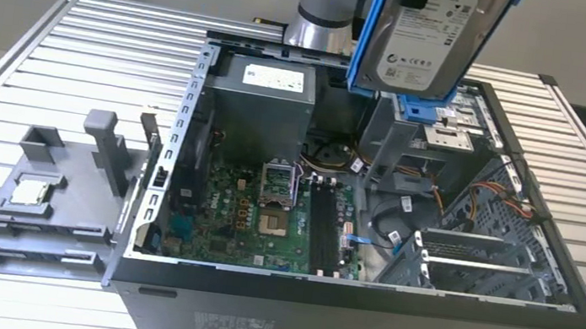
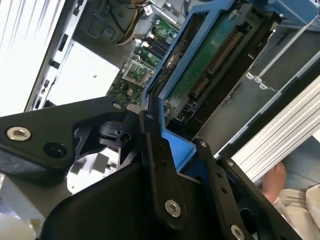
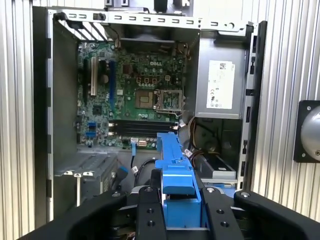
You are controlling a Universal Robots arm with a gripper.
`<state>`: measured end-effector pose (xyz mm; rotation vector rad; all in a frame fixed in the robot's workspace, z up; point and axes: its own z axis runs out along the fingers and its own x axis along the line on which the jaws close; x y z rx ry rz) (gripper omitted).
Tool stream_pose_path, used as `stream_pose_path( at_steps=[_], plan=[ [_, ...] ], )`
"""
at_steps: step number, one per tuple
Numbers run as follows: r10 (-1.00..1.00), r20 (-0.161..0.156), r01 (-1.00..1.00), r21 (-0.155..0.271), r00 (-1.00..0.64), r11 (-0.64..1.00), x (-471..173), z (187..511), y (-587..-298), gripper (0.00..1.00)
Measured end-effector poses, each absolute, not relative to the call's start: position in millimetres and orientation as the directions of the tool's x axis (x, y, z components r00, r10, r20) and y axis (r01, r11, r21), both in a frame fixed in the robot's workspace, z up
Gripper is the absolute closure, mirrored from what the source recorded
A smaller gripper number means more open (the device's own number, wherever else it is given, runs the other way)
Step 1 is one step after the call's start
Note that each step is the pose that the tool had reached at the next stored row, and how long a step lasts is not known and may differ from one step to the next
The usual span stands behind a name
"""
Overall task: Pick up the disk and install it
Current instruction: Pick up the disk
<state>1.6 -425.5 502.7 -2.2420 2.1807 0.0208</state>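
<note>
The disk [image 1: 432,38] hangs tilted and nearly on edge above the open computer case [image 1: 365,310], over its back right corner in the exterior view. It is a silver-grey drive with a white label in a bright blue bracket. In the second wrist view its green circuit-board underside [image 2: 210,55] shows. My gripper [image 3: 182,205] is shut on the disk, with its black fingers [image 3: 148,210] clamped on the blue bracket's end [image 2: 180,145]. Just below the disk stands the drive bay [image 1: 451,126] with blue plastic parts.
The case lies on its side on a slatted metal table [image 1: 93,45], with motherboard [image 1: 264,212], power supply [image 1: 262,92] and cables [image 1: 492,199] inside. A grey fixture [image 1: 38,207] holding a small square chip [image 1: 31,191] sits at the exterior view's left. A person's hand [image 2: 272,182] is near the table edge.
</note>
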Motion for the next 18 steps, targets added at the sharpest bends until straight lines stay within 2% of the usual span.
stream_pose_path(
  at_steps=[18],
  plan=[
    [-0.999,-0.019,-1.000,-0.001,0.028,-0.028,23.4,502.7,-462.6,1.00]
  ],
)
